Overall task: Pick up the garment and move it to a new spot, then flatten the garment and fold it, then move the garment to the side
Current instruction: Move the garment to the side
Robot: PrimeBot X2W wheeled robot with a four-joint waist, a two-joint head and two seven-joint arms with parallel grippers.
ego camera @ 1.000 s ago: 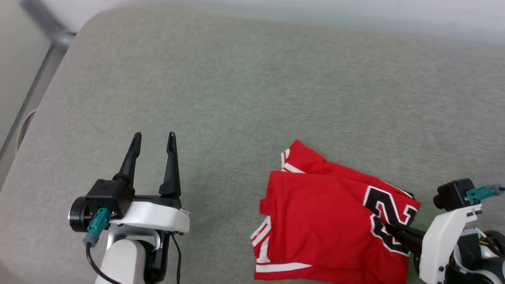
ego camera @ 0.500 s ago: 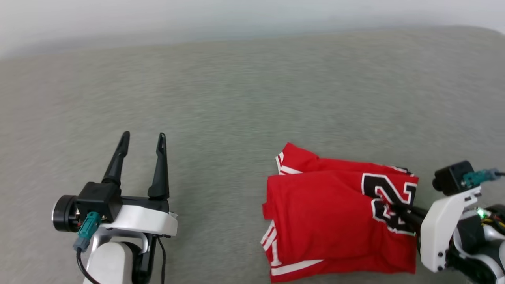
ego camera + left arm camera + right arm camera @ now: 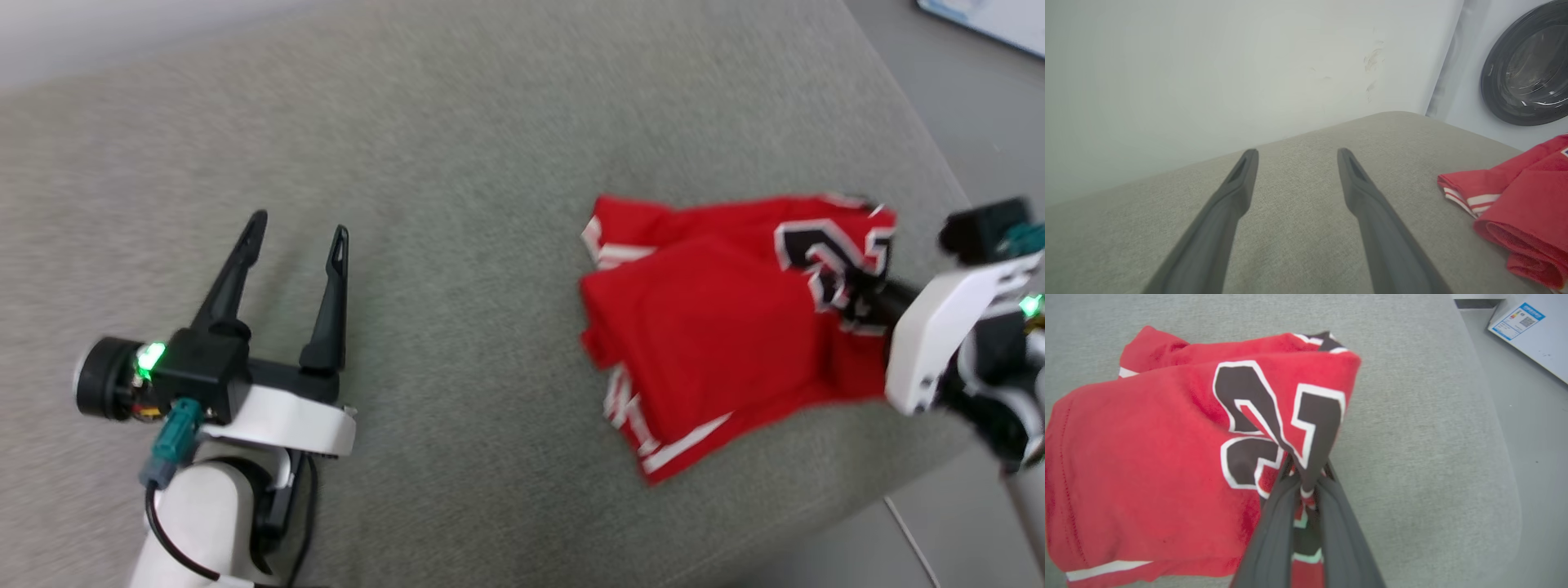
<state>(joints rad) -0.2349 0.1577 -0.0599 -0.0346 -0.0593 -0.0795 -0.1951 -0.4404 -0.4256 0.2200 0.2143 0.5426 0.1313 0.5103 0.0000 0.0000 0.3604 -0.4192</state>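
The garment [image 3: 710, 318], a folded red jersey with white trim and a black number print, lies on the grey cushion [image 3: 457, 204] near its right edge. My right gripper [image 3: 853, 286] is shut on the garment's printed edge; in the right wrist view the fabric [image 3: 1167, 457] is pinched between the two dark fingers [image 3: 1274, 531] and bunches up there. My left gripper [image 3: 298, 237] hovers open over bare cushion to the left, nothing between its fingers. A red corner of the garment [image 3: 1523, 200] lies at the right of the left wrist view, beyond my open left gripper [image 3: 1296, 157].
The cushion's rounded right edge [image 3: 922, 139] drops to grey floor close to the garment. A white box with a label [image 3: 1531, 330] lies on that floor. A pale wall [image 3: 1208, 81] backs the cushion, with a washing machine door [image 3: 1527, 69] at its right.
The head camera has swung to the right, bringing the cushion's right edge and the floor into view. My right gripper keeps its hold on the garment, which has shifted towards that edge.
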